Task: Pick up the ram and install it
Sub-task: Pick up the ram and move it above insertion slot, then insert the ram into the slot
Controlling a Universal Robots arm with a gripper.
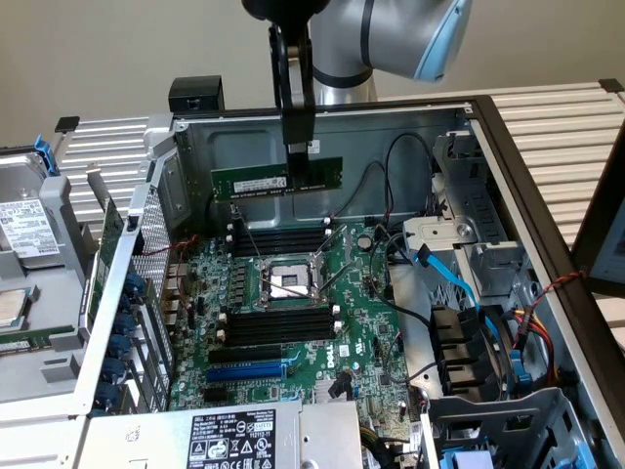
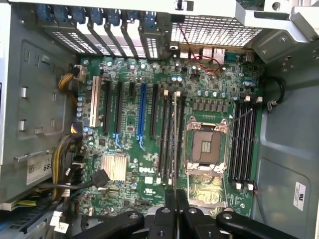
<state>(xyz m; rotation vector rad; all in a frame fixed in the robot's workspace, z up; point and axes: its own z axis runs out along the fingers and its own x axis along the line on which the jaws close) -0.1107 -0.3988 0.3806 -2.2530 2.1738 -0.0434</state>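
Your gripper (image 1: 297, 178) grips the ram (image 1: 249, 181) near its middle, fingers closed on it; 1 green stick hanging above the motherboard (image 1: 363, 327).

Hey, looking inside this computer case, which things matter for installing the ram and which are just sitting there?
In the job: the ram, held above the board by the gripper; the black slots.
Just there: blue slot; processor socket; blue cable.

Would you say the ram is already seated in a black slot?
No, the claw holds the ram in the air, clear of the black slots.
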